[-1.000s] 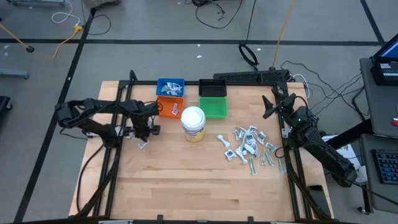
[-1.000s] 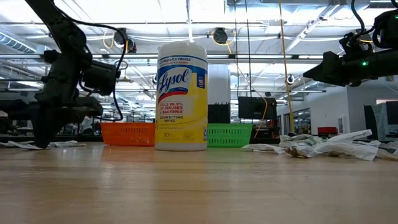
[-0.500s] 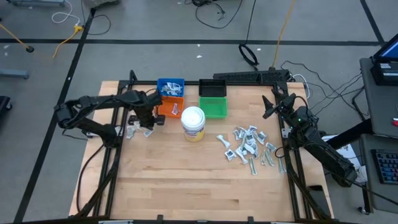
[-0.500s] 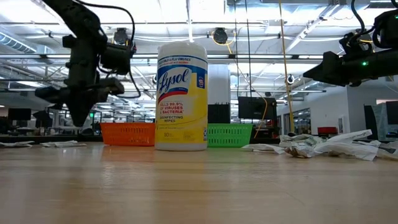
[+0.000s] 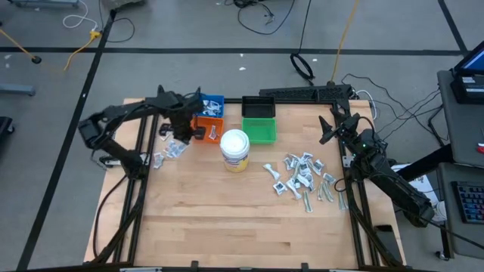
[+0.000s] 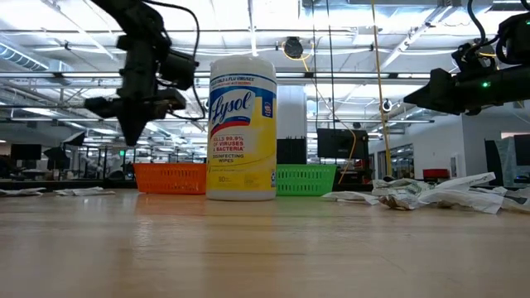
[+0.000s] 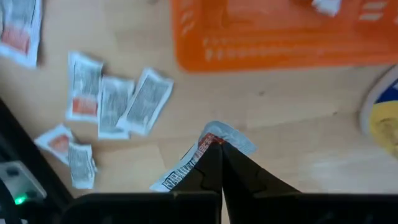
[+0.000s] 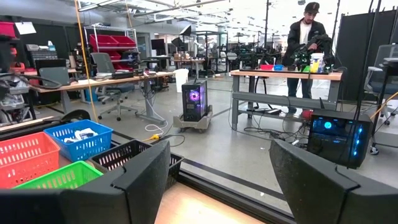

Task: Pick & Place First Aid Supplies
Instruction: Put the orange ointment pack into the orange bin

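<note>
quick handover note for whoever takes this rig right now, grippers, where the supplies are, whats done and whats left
Left gripper: shut on a packet, raised beside the orange bin.
Right gripper: open, holding nothing, waiting at the table's right edge.
Supplies: main pile right of the wipes jar; loose packets on the left.
Done: some packets lie in the blue bin and the orange bin.
Left: drop the held packet, then clear both groups.
</note>
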{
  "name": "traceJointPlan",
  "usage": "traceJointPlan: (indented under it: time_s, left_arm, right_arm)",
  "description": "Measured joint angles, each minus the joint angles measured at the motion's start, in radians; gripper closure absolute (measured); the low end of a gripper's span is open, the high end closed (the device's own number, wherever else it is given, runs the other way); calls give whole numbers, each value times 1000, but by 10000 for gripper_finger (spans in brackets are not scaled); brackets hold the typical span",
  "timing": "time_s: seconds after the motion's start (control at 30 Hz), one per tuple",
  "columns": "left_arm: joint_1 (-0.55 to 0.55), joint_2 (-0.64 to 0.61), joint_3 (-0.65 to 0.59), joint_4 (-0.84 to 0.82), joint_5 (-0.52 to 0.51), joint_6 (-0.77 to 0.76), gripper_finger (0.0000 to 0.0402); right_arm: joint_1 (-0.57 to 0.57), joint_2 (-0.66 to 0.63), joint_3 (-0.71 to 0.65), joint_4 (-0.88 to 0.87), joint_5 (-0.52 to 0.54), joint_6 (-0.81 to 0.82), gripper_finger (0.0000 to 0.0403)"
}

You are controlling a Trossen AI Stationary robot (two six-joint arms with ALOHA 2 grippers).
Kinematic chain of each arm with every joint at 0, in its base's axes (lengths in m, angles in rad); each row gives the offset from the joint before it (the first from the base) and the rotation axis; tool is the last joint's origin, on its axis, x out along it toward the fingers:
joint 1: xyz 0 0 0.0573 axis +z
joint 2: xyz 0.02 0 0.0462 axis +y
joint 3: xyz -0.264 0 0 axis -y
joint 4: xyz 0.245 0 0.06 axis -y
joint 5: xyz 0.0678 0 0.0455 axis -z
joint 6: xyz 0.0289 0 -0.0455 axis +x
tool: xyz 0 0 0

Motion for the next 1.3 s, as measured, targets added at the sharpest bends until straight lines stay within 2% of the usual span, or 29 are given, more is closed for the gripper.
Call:
traceJointPlan:
  time_s: [0.43,0.67,0.77,1.07,1.17,1.3]
  left_arm:
    - [77,349,411,-70,-25,189,400]
    - [83,433,512,-76,-25,208,393]
    - [83,436,512,-76,-39,207,359]
    - [81,431,512,-78,-67,200,193]
    - [75,414,495,-80,-70,190,158]
    - [61,354,415,-68,-99,153,134]
  right_arm:
    - [0,0,0,0,0,0,129]
    - [0,0,0,0,0,0,128]
    - [0,0,0,0,0,0,129]
    - [0,0,0,0,0,0,128]
    - [0,0,0,0,0,0,129]
    - [0,0,0,0,0,0,128]
